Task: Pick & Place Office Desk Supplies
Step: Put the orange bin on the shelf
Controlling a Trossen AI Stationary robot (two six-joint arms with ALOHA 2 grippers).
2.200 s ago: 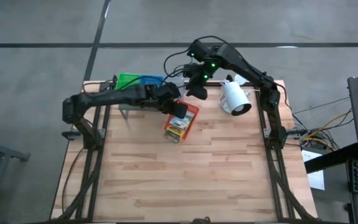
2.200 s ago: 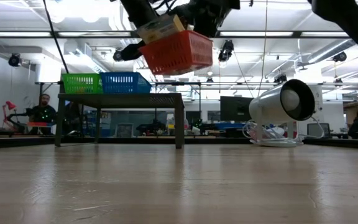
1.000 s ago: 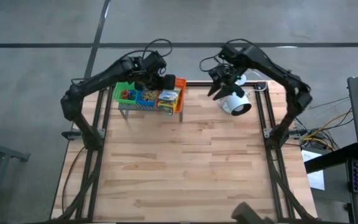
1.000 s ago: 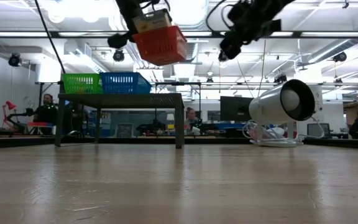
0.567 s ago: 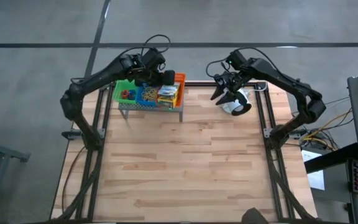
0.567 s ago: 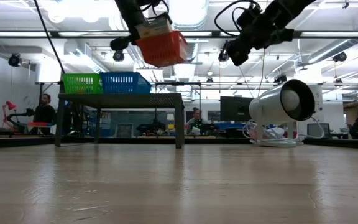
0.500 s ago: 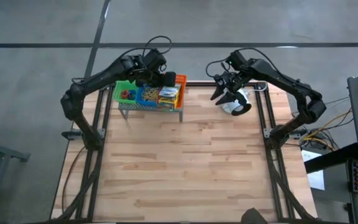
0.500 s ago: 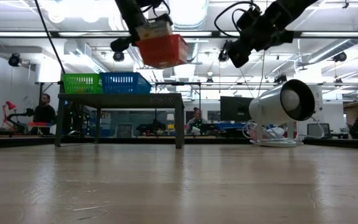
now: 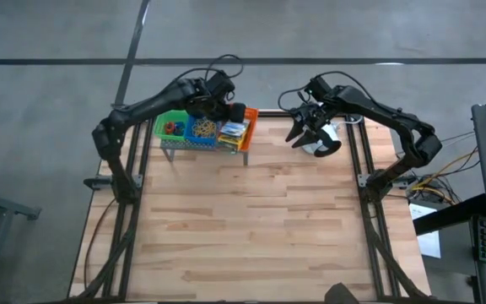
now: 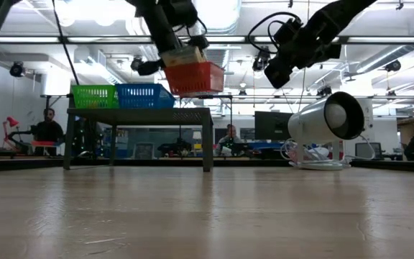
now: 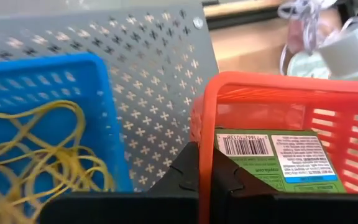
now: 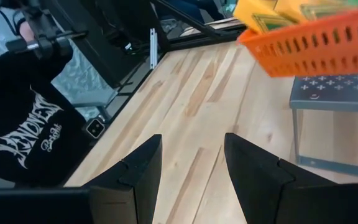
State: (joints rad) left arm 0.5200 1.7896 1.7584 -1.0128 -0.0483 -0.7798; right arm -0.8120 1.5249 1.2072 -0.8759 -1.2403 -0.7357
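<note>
My left gripper (image 9: 229, 112) is shut on the red-orange tray (image 9: 237, 128), which carries two green/yellow card boxes (image 11: 272, 153) just above the right end of the grey perforated shelf (image 10: 139, 112). The green tray (image 10: 95, 96) and the blue tray (image 10: 144, 95) stand by their bottoms on the shelf top. The blue tray holds tan rubber bands (image 11: 39, 155); small red loops (image 9: 170, 127) lie in the green one. My right gripper (image 12: 188, 167) hangs open beside the white lamp (image 10: 329, 119), right of the shelf. My left gripper pinches the red-orange tray's side wall (image 11: 202, 140) at its rim, on the side facing the blue tray, with one finger inside the tray and one outside. The fingers come down from above. The tray (image 10: 196, 78) is lifted clear, slightly tilted, a little above the shelf top.
The white lamp (image 9: 320, 140) lies on its side near the table's far right corner, with its cable behind it. Bare wooden table (image 9: 251, 219) stretches from the shelf to the near edge. A person in a black printed shirt (image 12: 23, 143) stands beyond the table's edge.
My left gripper has carried the red-orange tray across toward the shelf and the table's far side, staying shut on it; the tray hangs closer to the shelf top. My right gripper has sunk a little toward the lamp, with its fingers still open.
</note>
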